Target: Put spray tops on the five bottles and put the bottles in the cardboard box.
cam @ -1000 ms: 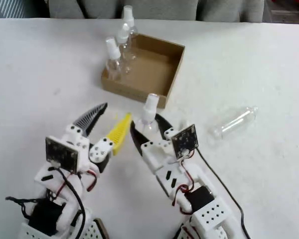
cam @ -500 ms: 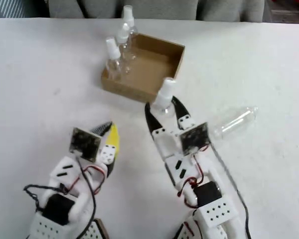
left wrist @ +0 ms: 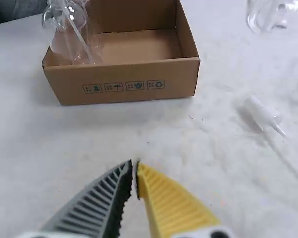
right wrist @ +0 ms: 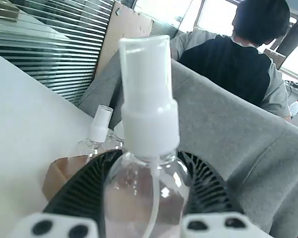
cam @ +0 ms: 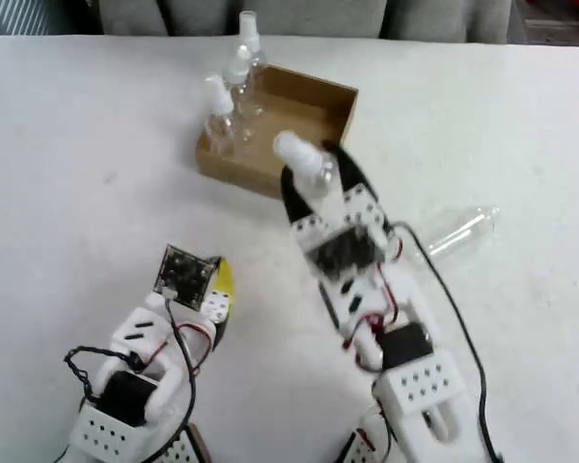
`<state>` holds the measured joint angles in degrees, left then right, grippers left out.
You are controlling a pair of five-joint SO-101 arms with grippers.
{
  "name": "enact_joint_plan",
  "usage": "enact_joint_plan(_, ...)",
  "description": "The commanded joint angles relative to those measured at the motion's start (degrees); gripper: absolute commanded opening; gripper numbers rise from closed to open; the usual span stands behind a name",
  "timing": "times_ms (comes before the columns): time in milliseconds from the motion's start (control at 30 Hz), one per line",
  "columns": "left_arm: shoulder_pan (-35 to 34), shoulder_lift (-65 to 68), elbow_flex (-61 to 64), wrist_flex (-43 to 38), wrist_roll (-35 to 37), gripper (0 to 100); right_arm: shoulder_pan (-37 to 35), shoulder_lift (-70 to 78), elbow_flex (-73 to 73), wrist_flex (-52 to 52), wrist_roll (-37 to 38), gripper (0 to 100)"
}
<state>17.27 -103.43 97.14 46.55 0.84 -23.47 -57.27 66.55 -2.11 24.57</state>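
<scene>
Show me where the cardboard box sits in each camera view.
High view: cardboard box upper centre, just beyond the held bottle.
Left wrist view: box front wall, facing the left gripper.
Right wrist view: brown corner behind the held bottle.
Shared landmark: capped bottles standing in one corner.

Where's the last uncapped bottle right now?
In the high view, the uncapped bottle lies on its side on the table, just to the right of the right arm, clear of the cardboard box.
</scene>
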Motion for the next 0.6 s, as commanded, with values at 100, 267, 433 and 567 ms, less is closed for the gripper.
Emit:
enact_joint_plan(100, -0.13, -0.57, -0.18, 3.25, -0.62, 2, 5.23, 21.41, -17.49, -4.62, -14.68, 1.5)
enact_joint_plan(267, -0.31, -0.57, -0.18, 7.38, -0.70, 2, 7.43, 35.47, -22.68, -15.69, -16.88, 1.5)
enact_joint_plan(433, -2.42, -0.57, -0.18, 7.38, -1.23, 2, 8.40, 51.30, -29.89, -27.21, -16.79, 1.5)
enact_joint_plan(567, -3.65, -0.57, -0.18, 7.38, -8.26, 2, 10.42, 62.99, -38.51, -30.90, -15.74, 1.5)
